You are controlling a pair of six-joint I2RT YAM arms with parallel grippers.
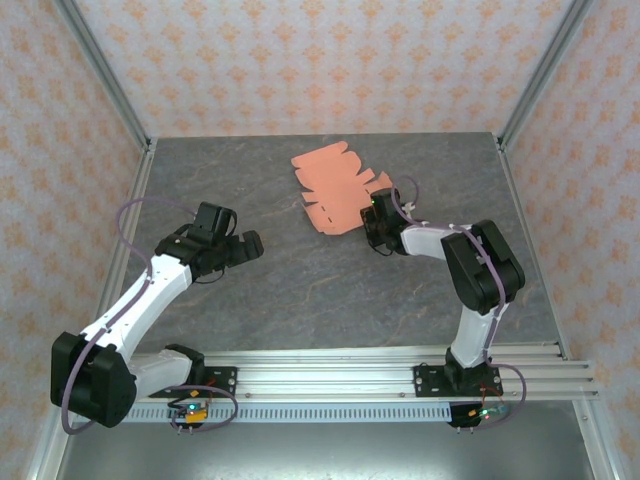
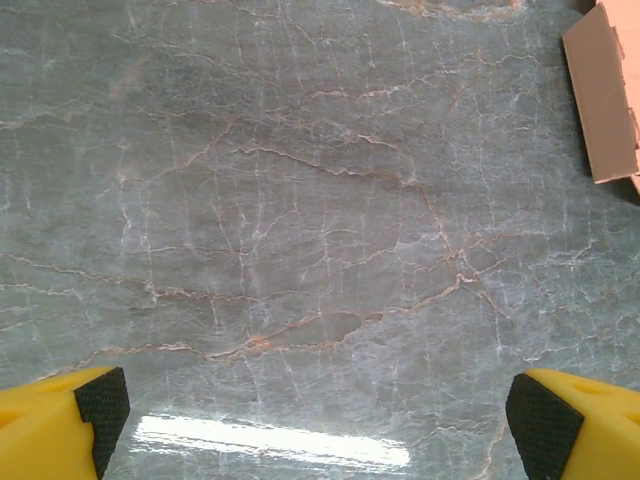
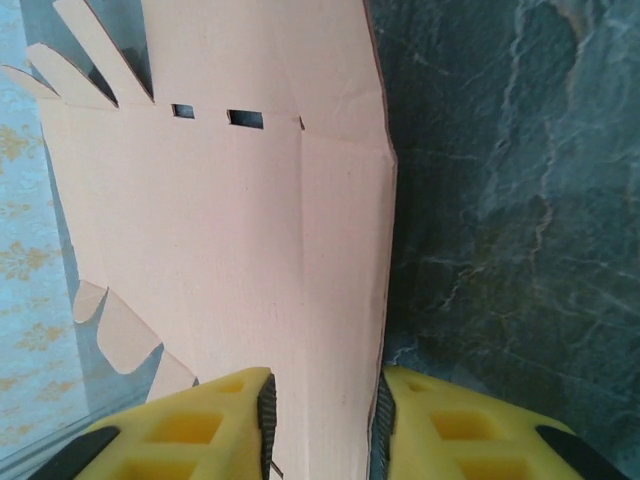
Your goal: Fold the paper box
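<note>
The paper box (image 1: 335,185) is a flat salmon-orange die-cut sheet with tabs and flaps, lying at the back middle of the table. My right gripper (image 1: 375,212) is at the sheet's near right edge. In the right wrist view its jaws (image 3: 322,420) stand partly open, with a strip of the card (image 3: 230,220) running between them. The right pad (image 3: 384,420) is against the card's edge. My left gripper (image 1: 245,248) hovers wide open over bare table to the left, with nothing between its fingers (image 2: 318,415). A corner of the sheet (image 2: 610,90) shows at the upper right of the left wrist view.
The grey marbled table top (image 1: 300,290) is walled in by patterned panels at the back and sides. An aluminium rail (image 1: 400,375) carries both arm bases along the near edge.
</note>
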